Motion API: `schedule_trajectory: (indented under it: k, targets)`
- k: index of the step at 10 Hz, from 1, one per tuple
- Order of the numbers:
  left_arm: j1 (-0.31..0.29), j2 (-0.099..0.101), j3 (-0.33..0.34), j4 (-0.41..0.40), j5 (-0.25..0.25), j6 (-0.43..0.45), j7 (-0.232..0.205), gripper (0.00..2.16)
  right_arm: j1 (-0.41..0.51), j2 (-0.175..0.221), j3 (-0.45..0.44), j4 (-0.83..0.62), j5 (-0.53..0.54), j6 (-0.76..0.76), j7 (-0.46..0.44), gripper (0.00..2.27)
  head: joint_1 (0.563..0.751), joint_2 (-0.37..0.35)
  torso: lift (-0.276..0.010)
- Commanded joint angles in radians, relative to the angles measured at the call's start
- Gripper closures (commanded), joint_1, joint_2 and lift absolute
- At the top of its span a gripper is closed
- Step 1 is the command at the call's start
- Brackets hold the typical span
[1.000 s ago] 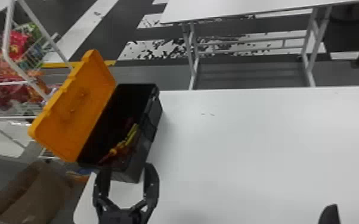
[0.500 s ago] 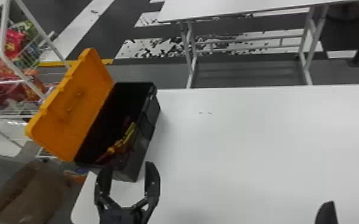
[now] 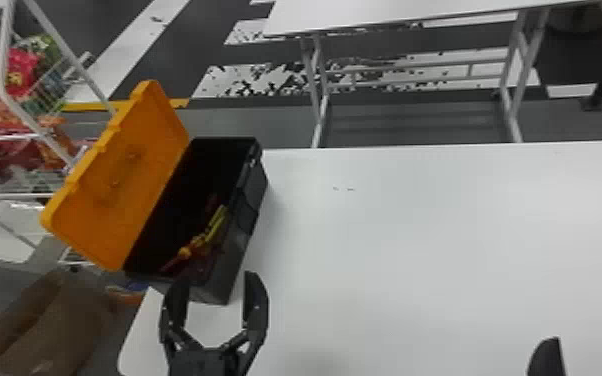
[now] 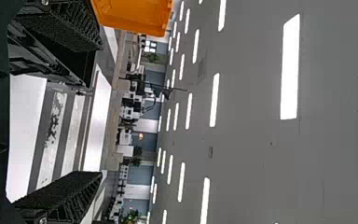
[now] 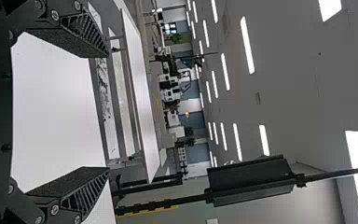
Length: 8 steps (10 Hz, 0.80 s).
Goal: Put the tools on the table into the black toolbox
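- Tools (image 3: 197, 244) lie in the black toolbox (image 3: 235, 252), just beyond the open, empty fingers of our left gripper (image 3: 216, 278).
- Our right gripper (image 5: 107, 112) stands open too.
- Advancing the left too low, we could shove the toolbox or jolt its orange lid (image 3: 115, 200).

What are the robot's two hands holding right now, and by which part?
Nothing: the left gripper stands open and empty near the toolbox, and the right gripper is open and empty too.
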Motion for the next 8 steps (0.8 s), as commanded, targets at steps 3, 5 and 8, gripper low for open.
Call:
schedule_trajectory:
  k: [3, 5, 8]
  targets:
    - [-0.003, 0.006, -0.002, 0.002, 0.003, 0.0, 0.0, 0.04, -0.001, 0.001, 0.0, 0.005, 0.0, -0.01, -0.007, 0.16, 0.695, 0.269, -0.075]
    - [-0.003, 0.006, -0.006, 0.004, 0.003, 0.0, 0.0, 0.05, -0.001, 0.001, 0.0, 0.005, 0.0, -0.013, -0.007, 0.16, 0.695, 0.265, -0.075]
    - [0.0, 0.006, -0.006, 0.004, 0.003, -0.003, 0.002, 0.05, -0.001, 0.001, 0.0, 0.007, -0.002, -0.013, -0.009, 0.16, 0.695, 0.263, -0.075]
